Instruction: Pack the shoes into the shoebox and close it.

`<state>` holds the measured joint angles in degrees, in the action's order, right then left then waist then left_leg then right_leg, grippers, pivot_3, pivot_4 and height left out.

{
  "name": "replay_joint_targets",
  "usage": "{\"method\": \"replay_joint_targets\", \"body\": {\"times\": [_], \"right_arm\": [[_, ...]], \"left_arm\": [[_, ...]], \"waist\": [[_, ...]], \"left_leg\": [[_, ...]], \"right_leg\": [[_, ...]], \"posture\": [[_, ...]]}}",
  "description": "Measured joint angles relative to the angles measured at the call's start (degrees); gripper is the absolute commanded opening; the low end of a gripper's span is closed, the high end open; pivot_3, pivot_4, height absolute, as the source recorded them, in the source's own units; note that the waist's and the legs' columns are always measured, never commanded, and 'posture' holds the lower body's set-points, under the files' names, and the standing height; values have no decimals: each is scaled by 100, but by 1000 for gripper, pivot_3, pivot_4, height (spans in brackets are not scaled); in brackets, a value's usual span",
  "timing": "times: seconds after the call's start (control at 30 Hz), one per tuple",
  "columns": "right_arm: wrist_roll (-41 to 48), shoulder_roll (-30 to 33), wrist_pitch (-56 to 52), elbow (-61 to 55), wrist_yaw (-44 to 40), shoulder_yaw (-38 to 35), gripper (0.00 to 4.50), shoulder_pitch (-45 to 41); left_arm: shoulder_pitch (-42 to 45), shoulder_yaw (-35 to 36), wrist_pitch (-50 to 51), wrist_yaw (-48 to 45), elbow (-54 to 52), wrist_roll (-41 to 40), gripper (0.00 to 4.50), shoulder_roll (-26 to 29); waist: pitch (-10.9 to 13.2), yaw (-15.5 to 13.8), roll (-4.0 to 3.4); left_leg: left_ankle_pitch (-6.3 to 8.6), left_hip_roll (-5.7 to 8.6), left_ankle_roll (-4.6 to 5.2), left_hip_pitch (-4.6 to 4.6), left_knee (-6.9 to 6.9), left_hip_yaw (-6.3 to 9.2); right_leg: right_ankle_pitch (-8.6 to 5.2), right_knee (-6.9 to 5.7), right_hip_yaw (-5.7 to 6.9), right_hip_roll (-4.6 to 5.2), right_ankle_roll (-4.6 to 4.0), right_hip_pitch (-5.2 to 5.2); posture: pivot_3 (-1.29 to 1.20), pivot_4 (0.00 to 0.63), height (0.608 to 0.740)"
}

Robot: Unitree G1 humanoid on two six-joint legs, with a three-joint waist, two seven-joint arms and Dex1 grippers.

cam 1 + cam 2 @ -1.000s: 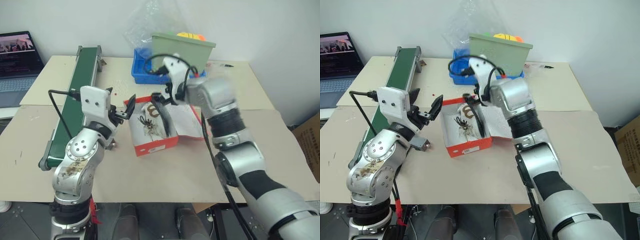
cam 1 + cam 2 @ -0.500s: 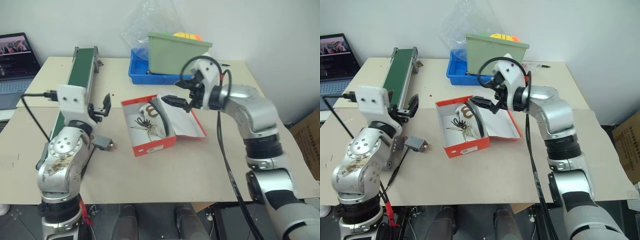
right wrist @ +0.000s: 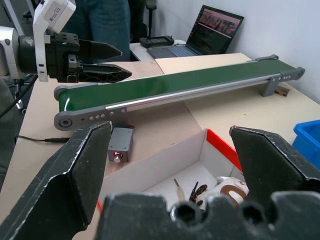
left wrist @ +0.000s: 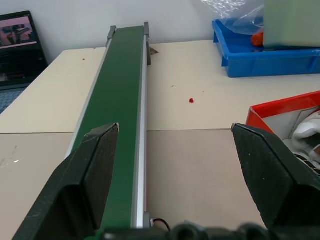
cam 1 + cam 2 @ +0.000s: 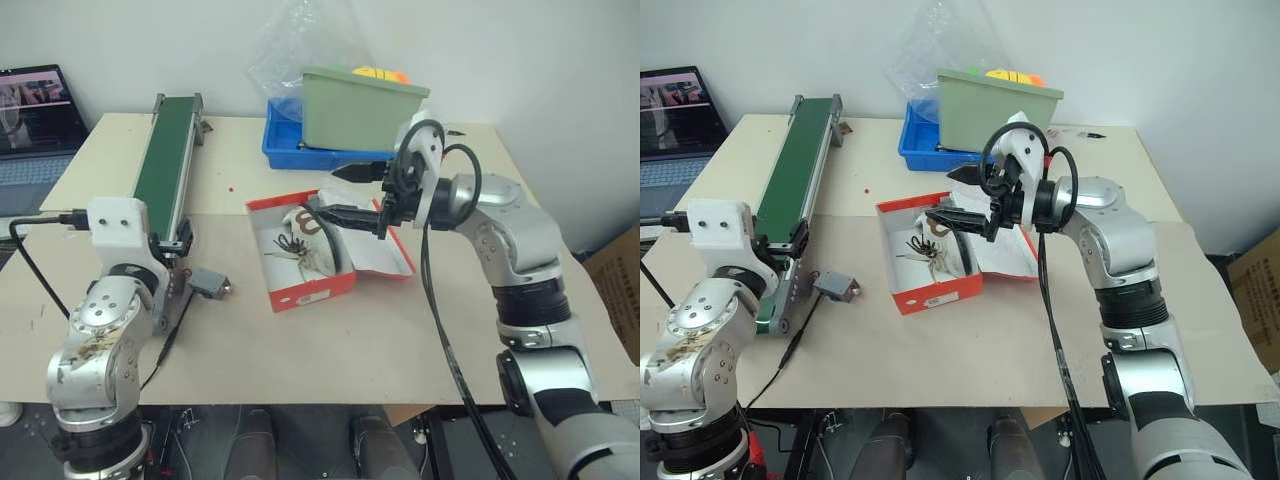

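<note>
Shoebox [image 5: 300,290], one shoe inside, lid [image 5: 375,250] flat: directly below the wide-open right pincer [image 5: 345,192] (left pincer [image 4: 175,175], less wide, well apart).

open shoebox [image 3: 165,167], one shoe inside, conveyor [image 3: 170,87] beyond

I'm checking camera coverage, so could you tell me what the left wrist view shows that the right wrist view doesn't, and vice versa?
Left wrist, not right: the green bin and a red speck. Right wrist, not left: the left gripper, a grey device, a person's legs. Shared: the conveyor belt, the laptop, the shoebox holding a shoe.
</note>
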<state>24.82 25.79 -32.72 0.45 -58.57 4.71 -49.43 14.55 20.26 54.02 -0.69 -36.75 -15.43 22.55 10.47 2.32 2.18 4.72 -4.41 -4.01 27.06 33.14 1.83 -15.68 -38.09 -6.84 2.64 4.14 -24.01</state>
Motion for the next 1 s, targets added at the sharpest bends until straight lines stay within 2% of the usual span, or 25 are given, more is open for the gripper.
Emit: {"method": "replay_joint_targets", "body": {"times": [0.33, 1.0], "right_arm": [[-66, -28, 241, 44, 260, -66, 4459, 547], [-108, -236, 457, 317, 584, -87, 4459, 568]], "left_arm": [[11, 126, -77, -22, 51, 34, 3838, 178], [63, 165, -172, -113, 169, 221, 3838, 252]], "waist": [[-1, 16, 1], [-1, 17, 1]], "left_leg": [[0, 0, 0, 0, 2, 0], [0, 0, 0, -1, 4, 0]], "right_leg": [[1, -1, -1, 0, 0, -1], [2, -2, -1, 0, 1, 1]], "posture": [[0, 150, 740], [0, 150, 740]]}}
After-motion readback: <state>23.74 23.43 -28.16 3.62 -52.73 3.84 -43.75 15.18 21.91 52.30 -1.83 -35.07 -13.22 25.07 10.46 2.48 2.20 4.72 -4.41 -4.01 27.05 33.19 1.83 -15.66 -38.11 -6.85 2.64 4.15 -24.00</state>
